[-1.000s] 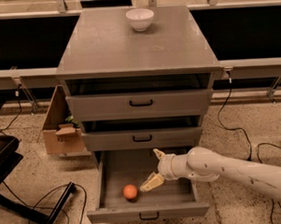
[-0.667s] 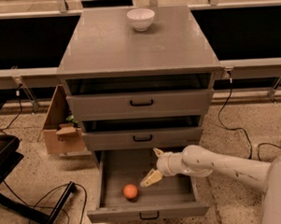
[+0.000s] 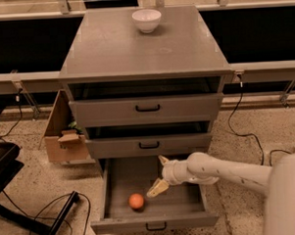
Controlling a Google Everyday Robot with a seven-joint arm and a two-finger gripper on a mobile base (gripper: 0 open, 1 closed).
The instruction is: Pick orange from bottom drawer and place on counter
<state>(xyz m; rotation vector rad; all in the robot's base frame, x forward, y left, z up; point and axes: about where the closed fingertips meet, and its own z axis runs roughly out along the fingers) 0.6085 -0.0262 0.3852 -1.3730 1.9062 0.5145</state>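
The orange (image 3: 136,201) lies in the open bottom drawer (image 3: 116,189), left of centre near its front. My gripper (image 3: 160,174) reaches in from the right on a white arm and hangs over the drawer, up and to the right of the orange, not touching it. Its two yellowish fingers are spread apart, one (image 3: 157,188) pointing down-left toward the orange, the other (image 3: 163,160) up near the drawer above. It holds nothing. The counter (image 3: 134,49) is the grey cabinet top.
A white bowl (image 3: 146,20) stands at the back of the counter. Two higher drawers (image 3: 147,109) are slightly open. A cardboard box (image 3: 65,137) sits left of the cabinet. Black cables and a black stand (image 3: 49,217) lie on the floor at the left.
The gripper has moved slightly left and down in the drawer, closer to the orange. The orange has not moved.
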